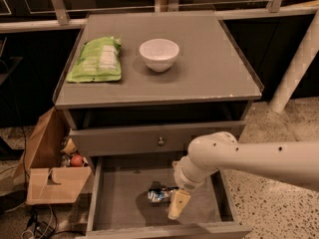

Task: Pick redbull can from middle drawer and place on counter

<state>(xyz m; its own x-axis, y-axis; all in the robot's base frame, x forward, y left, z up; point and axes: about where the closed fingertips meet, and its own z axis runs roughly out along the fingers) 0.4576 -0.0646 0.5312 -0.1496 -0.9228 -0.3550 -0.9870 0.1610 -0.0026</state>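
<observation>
The redbull can (160, 195), small and shiny, lies on its side on the flat grey floor of the open middle drawer (119, 193). My gripper (178, 204) reaches down into the drawer from the right on a white arm and sits just right of the can, close to it or touching it. One tan finger (179, 203) points downward. The counter (209, 59) is the grey cabinet top above.
A green snack bag (96, 59) and a white bowl (159, 54) sit on the counter's left and middle. A shut drawer front with a round knob (160, 142) is above the open drawer. An open cardboard box (47, 168) stands left of the cabinet. A white post (299, 59) rises at right.
</observation>
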